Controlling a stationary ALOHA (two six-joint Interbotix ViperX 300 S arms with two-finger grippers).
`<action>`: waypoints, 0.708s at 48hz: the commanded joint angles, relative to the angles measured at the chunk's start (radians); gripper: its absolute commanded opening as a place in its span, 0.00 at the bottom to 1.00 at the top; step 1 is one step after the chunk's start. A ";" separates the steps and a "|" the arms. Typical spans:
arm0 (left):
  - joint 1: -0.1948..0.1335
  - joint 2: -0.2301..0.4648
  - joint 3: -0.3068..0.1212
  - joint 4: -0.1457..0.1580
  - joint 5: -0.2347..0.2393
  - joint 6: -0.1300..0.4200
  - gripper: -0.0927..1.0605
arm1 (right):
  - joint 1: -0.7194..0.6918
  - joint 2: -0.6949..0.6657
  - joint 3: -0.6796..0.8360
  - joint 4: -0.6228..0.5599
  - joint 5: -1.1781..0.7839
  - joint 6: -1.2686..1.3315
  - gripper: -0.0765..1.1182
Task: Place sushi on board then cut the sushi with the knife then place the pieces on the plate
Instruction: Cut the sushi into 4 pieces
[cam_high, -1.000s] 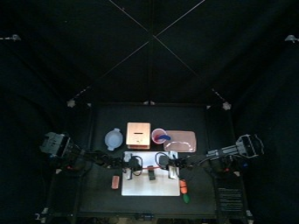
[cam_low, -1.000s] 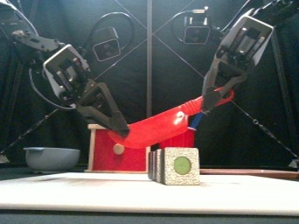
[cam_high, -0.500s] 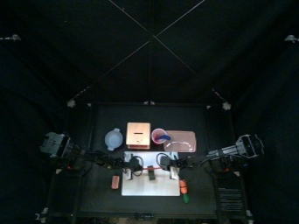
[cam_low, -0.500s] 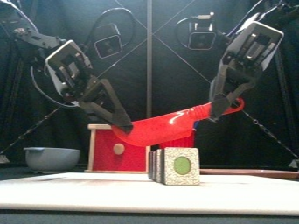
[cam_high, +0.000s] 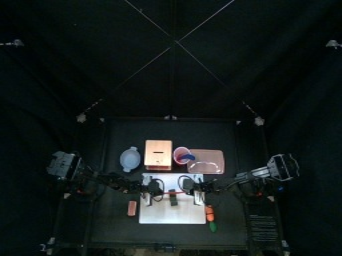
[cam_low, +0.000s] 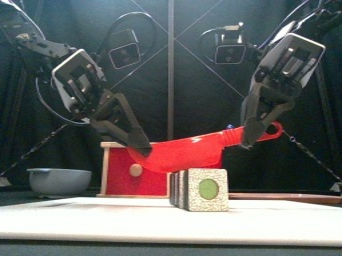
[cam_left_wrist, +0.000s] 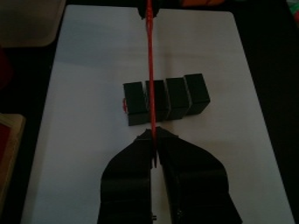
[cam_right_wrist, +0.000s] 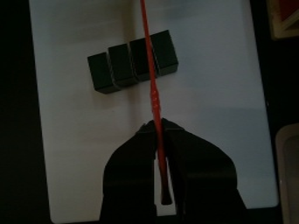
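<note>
Red knife (cam_low: 201, 150), mere edge-on line from wrists, gripped by left hand (cam_low: 140, 147), right hand (cam_low: 251, 132).

- The red knife (cam_low: 201, 152) has dropped and levelled out: its right end, high a second ago, is now much lower, and the blade hangs just above the sushi roll (cam_low: 203, 190)
- The right gripper (cam_low: 251, 137) has come down with the handle end
- The left gripper (cam_low: 140, 148) has held still
</note>
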 joint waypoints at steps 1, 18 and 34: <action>-0.003 -0.008 -0.023 0.000 -0.003 0.000 0.45 | -0.017 -0.015 -0.008 0.002 -0.002 0.002 0.41; 0.003 -0.017 -0.023 0.006 -0.003 0.002 0.45 | -0.029 -0.017 -0.011 -0.002 -0.002 0.000 0.41; 0.006 -0.017 -0.023 0.006 -0.003 0.003 0.45 | -0.037 -0.015 -0.006 -0.002 0.005 0.000 0.41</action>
